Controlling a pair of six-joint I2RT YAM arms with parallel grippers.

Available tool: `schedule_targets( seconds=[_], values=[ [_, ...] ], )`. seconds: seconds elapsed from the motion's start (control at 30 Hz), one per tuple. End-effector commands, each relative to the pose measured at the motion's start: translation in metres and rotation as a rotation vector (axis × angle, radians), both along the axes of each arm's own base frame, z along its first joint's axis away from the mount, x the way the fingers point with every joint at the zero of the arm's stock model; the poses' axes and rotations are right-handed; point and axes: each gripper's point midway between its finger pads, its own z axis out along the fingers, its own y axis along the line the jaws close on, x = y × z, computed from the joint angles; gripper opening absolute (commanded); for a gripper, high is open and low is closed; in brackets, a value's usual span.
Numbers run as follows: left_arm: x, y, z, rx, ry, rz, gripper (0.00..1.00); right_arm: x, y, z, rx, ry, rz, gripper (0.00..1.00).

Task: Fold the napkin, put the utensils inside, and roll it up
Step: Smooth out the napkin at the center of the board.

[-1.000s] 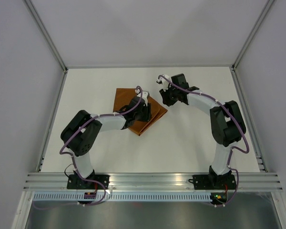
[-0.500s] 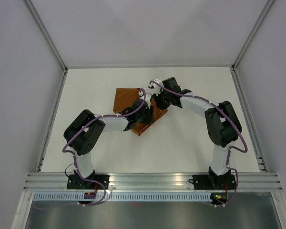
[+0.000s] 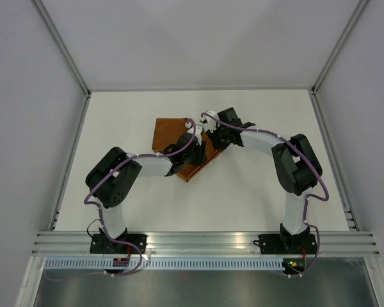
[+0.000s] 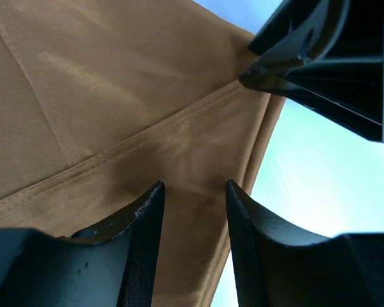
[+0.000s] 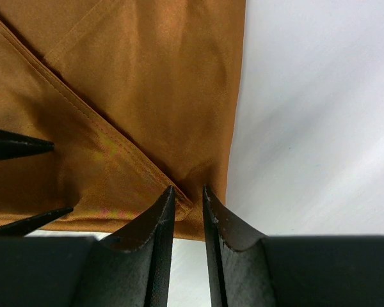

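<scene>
Beneath left gripper [image 4: 193,187], jaws spread and empty: napkin [image 3: 166,131] flat on the table [image 3: 256,185], probably being held down for the fold. Between right gripper [image 5: 187,190] tips, nearly together: top layer's corner. Pinched or not, can't tell.

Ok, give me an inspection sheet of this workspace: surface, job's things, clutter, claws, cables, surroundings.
Surface: white table, no stains seen.
Job's things: rust-brown napkin, partly folded, one flap lying across it, flat on the table; nothing else of the job seen.
Clutter: nothing seen.
Claws: left claw open, down over the napkin; right claw at the flap's corner near the cloth's edge, jaws nearly together, grip unclear.
Cables: a purple cable runs along each arm.
Surroundings: white walls on three sides; aluminium rail along the near edge.
</scene>
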Motion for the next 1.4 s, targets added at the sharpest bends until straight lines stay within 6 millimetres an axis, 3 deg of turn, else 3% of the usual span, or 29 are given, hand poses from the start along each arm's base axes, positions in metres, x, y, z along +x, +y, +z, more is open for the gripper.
schedule_targets(
  seconds=[0.0,0.3,0.63,0.8,0.9,1.0,1.03,1.13,1.37],
  values=[
    [0.013,-0.001,0.025,-0.011,-0.106,0.01,0.49,0.002,-0.007,-0.006,-0.029,-0.006,-0.016,0.3],
    [0.01,0.011,0.039,-0.031,-0.173,0.036,0.55,0.005,-0.009,0.001,0.012,0.008,-0.027,0.29],
    [-0.002,0.018,0.07,-0.059,-0.307,-0.038,0.58,0.023,0.005,0.04,0.168,0.034,-0.041,0.3],
    [-0.011,0.009,0.084,-0.054,-0.357,-0.128,0.59,0.035,0.007,0.067,0.234,0.027,-0.091,0.3],
    [-0.013,0.0,0.081,0.02,-0.371,-0.164,0.6,0.052,-0.007,0.079,0.283,0.033,-0.163,0.29],
    [-0.018,-0.015,0.068,0.136,-0.374,-0.202,0.59,0.072,-0.045,0.088,0.328,0.035,-0.256,0.28],
    [-0.018,-0.017,0.055,0.178,-0.36,-0.204,0.59,0.074,-0.051,0.087,0.333,0.04,-0.269,0.28],
    [-0.014,-0.018,0.05,0.297,-0.388,-0.174,0.59,0.078,-0.073,0.088,0.338,0.035,-0.308,0.27],
    [-0.007,-0.015,0.036,0.456,-0.383,-0.114,0.58,0.077,-0.098,0.077,0.338,0.052,-0.344,0.27]
  ],
)
